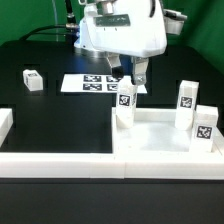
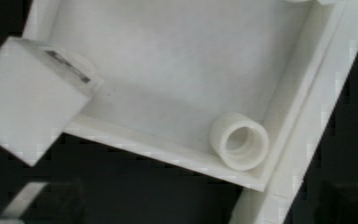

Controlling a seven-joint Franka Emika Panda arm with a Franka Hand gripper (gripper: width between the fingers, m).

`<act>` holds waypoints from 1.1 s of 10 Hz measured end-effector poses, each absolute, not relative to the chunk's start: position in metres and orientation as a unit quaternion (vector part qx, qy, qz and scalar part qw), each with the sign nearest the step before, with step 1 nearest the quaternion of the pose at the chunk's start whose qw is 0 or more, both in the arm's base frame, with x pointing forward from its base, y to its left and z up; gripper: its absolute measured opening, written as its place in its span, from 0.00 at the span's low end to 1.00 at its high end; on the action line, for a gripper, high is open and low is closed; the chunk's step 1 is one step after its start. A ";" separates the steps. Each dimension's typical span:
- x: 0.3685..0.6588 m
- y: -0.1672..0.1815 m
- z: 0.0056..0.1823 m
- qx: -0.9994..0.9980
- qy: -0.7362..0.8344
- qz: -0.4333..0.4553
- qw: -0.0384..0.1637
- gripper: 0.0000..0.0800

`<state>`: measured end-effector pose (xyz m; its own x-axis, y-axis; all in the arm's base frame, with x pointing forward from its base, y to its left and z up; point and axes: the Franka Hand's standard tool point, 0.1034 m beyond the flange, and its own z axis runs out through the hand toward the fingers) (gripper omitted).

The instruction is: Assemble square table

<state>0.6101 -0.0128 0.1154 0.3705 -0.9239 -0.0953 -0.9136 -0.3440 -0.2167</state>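
Note:
The white square tabletop (image 1: 160,140) lies tray-side up at the exterior view's right. Three tagged white legs stand upright on it: one at the far left corner (image 1: 126,104), one at the far right (image 1: 186,100), one at the right edge (image 1: 205,128). A fourth leg (image 1: 32,80) lies loose on the black table at the left. My gripper (image 1: 135,76) hangs just above and in front of the far left leg, empty. In the wrist view the tabletop floor (image 2: 176,70), a round corner socket (image 2: 243,140) and one leg (image 2: 34,100) show; my gripper (image 2: 194,208) is open above the rim.
The marker board (image 1: 92,84) lies on the table behind the tabletop. A long white border bar (image 1: 60,162) runs along the front, with a short end piece (image 1: 5,124) at the left. The table surface is black.

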 end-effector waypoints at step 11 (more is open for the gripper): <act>0.544 -0.085 0.089 -0.984 0.157 -0.049 0.073 0.81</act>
<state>0.5436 -0.0854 0.0892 0.9456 -0.3167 0.0742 -0.3023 -0.9399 -0.1590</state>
